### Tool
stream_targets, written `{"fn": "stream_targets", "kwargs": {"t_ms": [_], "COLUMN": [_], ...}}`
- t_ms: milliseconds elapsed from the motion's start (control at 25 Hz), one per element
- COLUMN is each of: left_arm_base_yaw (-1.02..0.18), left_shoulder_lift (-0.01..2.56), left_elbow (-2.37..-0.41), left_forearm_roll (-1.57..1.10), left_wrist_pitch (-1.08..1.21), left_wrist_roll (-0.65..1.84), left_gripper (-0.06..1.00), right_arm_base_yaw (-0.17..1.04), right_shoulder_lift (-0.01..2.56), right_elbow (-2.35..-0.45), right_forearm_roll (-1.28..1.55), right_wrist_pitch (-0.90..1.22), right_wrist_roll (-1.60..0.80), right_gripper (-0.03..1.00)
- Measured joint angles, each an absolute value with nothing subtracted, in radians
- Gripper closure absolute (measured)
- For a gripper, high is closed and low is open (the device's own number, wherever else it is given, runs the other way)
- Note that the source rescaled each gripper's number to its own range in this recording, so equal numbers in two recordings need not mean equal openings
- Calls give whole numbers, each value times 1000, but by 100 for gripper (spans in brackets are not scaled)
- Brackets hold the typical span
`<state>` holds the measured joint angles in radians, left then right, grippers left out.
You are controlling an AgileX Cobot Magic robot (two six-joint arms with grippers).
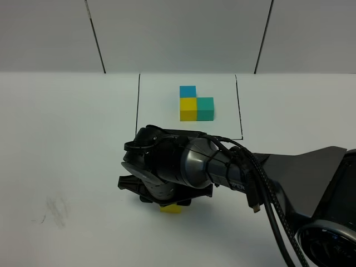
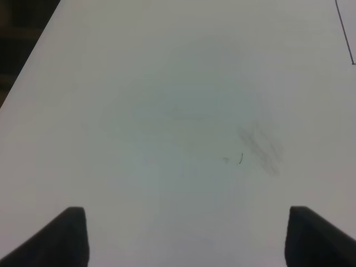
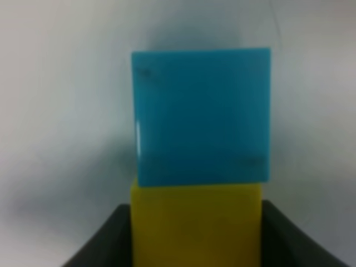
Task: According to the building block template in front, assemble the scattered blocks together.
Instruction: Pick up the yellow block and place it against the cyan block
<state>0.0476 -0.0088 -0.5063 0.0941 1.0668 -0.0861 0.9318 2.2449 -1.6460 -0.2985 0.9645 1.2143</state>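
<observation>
Right wrist: right fingers pinch yellow cube, sky-blue cube touching it; left fingers spread.

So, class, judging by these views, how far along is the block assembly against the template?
Done: yellow block sits flush against blue block. In hand: right gripper holds the yellow one. Remaining: no loose teal block shows anywhere, so matching the template needs it added. Left gripper hangs open.

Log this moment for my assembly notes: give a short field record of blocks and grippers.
template: blue-yellow-teal L inside black rectangle, far side of table
yellow block: gripped between right gripper fingers
blue block: flush against yellow block
loose teal block: not visible
left gripper: open, holding nothing, above table
</observation>
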Motion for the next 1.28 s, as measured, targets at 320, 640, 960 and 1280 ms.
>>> {"fn": "stream_targets", "kwargs": {"t_ms": [320, 640, 960, 1280], "left_arm_base_yaw": [48, 48, 48, 48], "left_shoulder_lift": [-9, -9, -9, -9], "left_elbow": [-506, -506, -506, -506], "left_forearm_roll": [94, 94, 94, 94], "left_wrist_pitch": [1067, 1067, 1067, 1067], "left_wrist_roll": [-86, -86, -86, -86], "left_gripper": [36, 36, 36, 36], "right_arm_base_yaw": [932, 932, 932, 930], "right_shoulder_lift": [2245, 2245, 2245, 2245], "right_elbow": [-1646, -1646, -1646, -1646], "right_forearm_roll": [-319, -319, -319, -319], "right_wrist_pitch": [963, 965, 966, 965], "right_wrist_roll": [1195, 1195, 1193, 1169], "right_gripper": [75, 75, 75, 75]}}
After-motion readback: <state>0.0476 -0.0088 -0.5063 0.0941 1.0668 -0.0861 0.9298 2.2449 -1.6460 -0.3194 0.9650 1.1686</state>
